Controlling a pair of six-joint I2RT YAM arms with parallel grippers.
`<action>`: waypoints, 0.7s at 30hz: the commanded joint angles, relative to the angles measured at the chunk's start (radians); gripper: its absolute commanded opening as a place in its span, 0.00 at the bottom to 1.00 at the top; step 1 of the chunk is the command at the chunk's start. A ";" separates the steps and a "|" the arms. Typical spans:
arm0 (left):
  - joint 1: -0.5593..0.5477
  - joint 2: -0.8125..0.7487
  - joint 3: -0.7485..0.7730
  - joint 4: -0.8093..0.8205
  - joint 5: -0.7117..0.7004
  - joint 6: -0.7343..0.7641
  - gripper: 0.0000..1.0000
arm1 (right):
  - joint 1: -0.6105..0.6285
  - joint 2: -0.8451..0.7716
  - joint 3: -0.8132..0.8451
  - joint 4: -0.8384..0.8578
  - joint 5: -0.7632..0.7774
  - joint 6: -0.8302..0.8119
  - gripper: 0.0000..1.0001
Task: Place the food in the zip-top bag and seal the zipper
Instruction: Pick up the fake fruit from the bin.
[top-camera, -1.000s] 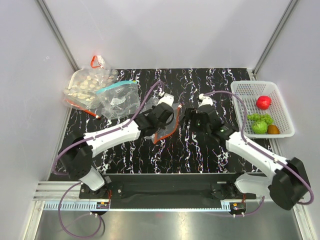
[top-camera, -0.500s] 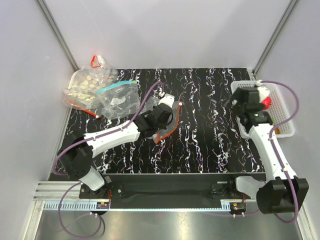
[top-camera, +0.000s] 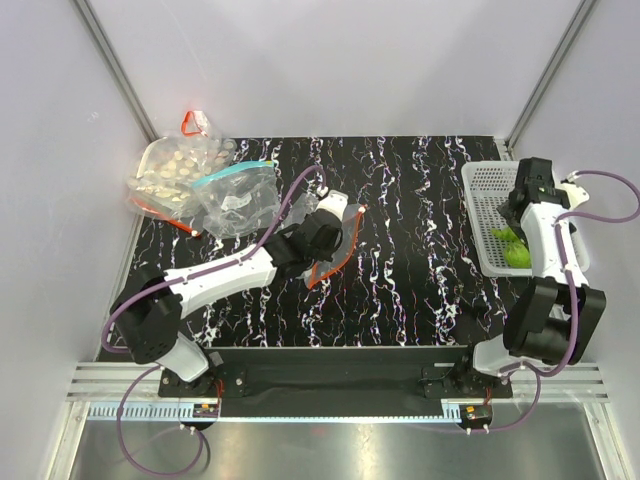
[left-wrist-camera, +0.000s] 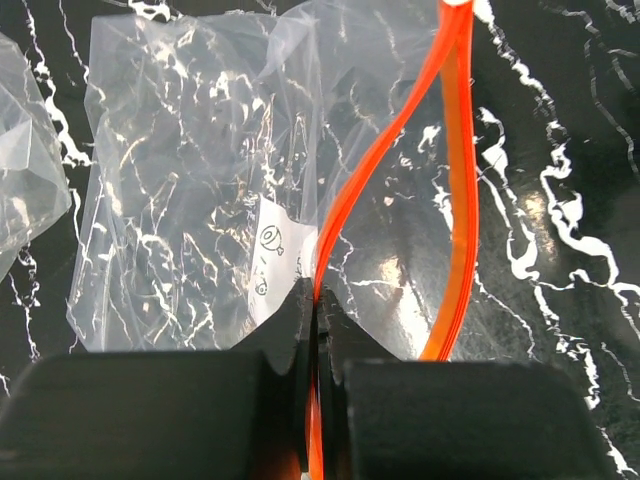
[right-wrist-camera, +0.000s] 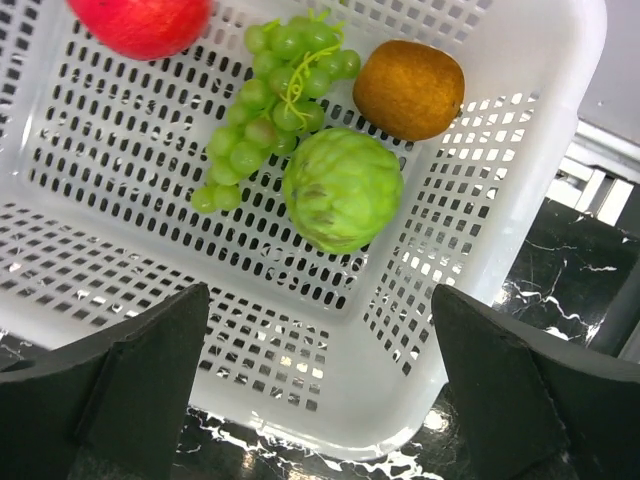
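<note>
Food (right-wrist-camera: 280, 110): likely light, hard, rolls; in basket (right-wrist-camera: 520, 100) at 3 o'clock below right gripper (right-wrist-camera: 320, 335), jaws wide apart. Grasp green piece (right-wrist-camera: 342, 188) across middle. Left gripper (left-wrist-camera: 315, 330) clamped on zipper (left-wrist-camera: 400, 140) of limp zip-top bag (left-wrist-camera: 190, 180).

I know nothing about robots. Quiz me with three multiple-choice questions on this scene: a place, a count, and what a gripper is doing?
1. Where is the toy food? A in the white basket; B on a plate; C in a bowl.
2. How many food pieces are there? A two; B four; C six.
3. The left gripper is: A wide open; B shut on the red-orange zipper of the zip-top bag; C shut on a spoon.

1 A: every piece lies on its perforated floor.
2 B: red fruit, grape bunch, green roundish piece, brown-orange ball.
3 B: its jaws pinch the strip.
</note>
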 joint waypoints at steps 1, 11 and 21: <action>0.003 -0.043 -0.006 0.068 0.028 0.008 0.00 | -0.033 0.005 0.006 0.010 -0.029 0.042 1.00; 0.001 -0.032 0.004 0.065 0.046 0.009 0.00 | -0.142 0.135 -0.013 0.096 -0.166 0.052 1.00; -0.002 -0.029 0.008 0.060 0.052 0.014 0.00 | -0.176 0.250 -0.039 0.162 -0.196 0.124 1.00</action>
